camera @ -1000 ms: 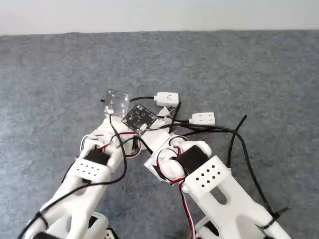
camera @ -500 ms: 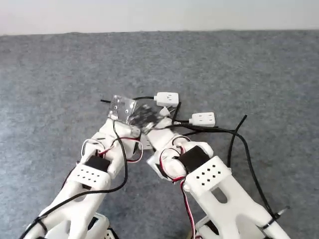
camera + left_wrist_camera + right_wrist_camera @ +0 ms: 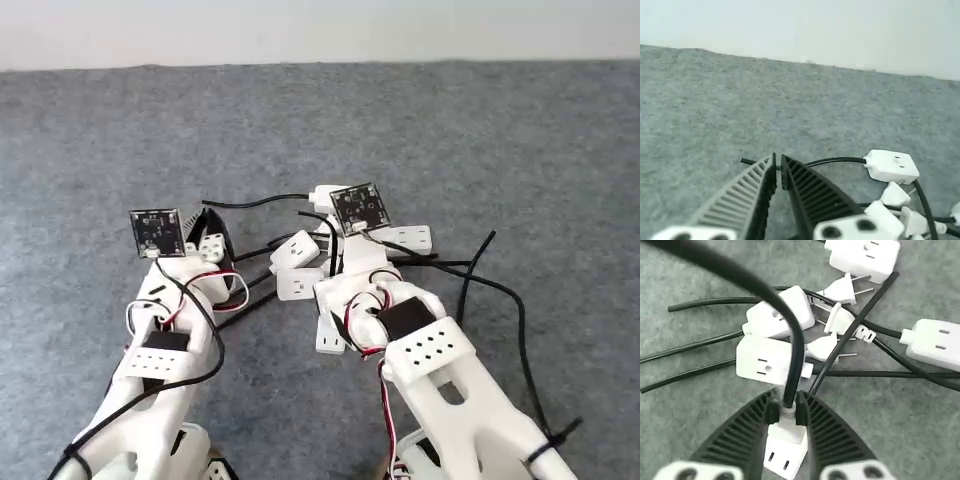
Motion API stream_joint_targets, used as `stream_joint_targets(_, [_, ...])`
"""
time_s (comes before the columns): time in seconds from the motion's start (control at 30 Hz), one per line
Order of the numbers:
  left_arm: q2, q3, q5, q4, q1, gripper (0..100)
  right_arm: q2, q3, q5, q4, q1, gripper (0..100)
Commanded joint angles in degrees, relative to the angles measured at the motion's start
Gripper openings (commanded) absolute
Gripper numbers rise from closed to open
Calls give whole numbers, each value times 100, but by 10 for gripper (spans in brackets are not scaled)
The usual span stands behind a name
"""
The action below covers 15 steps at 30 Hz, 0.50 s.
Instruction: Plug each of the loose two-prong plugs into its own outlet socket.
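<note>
Currently right gripper (image 3: pixel 785 407) is clamped on a white two-prong plug right where the cord enters it, above an outlet socket (image 3: pixel 786 452); left gripper (image 3: pixel 778 172) is pinched nearly closed, empty. Loose two-prong plugs (image 3: pixel 842 289) lie flat on the carpet (image 3: pixel 690 270) amid the tangle, prongs level, aimed roughly at a second socket (image 3: pixel 935 342). Light rigid bodies, floppy cords: grip the body, not the prongs.

My grey, carpet-like table (image 3: pixel 520 140), with a tangle lying near its middle. White outlet sockets (image 3: pixel 765 362) rest flat on the pile, two of them close side by side, others set apart at the edges of the heap. Three loose two-prong plugs (image 3: pixel 836 320) lie between the sockets, prongs bare, none seated. Black cords (image 3: pixel 505 300) cross among them and trail away across the surface.
</note>
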Motion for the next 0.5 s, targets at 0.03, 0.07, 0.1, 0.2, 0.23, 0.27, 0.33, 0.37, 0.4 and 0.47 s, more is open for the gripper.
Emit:
stream_joint_targets(0.03, [-149, -31, 62, -176, -9, 13, -48, -62, -70, -145, 75, 9])
stream_joint_targets(0.07, [-149, -31, 62, -176, -9, 13, -40, -53, -70, -180, 84, 9])
stream_joint_targets(0.1, [-149, -31, 62, -176, -9, 13, -13, -44, -70, -207, 119, 9])
stream_joint_targets(0.2, [-149, -22, 53, -176, -9, 13, -4, 44, -70, -303, 251, 9])
stream_joint_targets(0.23, [-149, -22, 53, -176, -9, 13, -4, 97, -70, -374, 259, 8])
stream_joint_targets(0.27, [-149, -22, 53, -176, -9, 13, -13, 141, -70, -409, 259, 8])
stream_joint_targets(0.33, [-149, -22, 53, -176, -9, 13, -48, 176, -70, -444, 251, 8])
stream_joint_targets(0.37, [-149, -22, 44, -176, -9, 13, -48, 176, -70, -444, 242, 8])
stream_joint_targets(0.4, [-149, -22, 44, -176, -9, 13, -48, 185, -62, -435, 233, 8])
stream_joint_targets(0.47, [-149, -22, 35, -176, -9, 13, -48, 185, -62, -426, 224, 8])
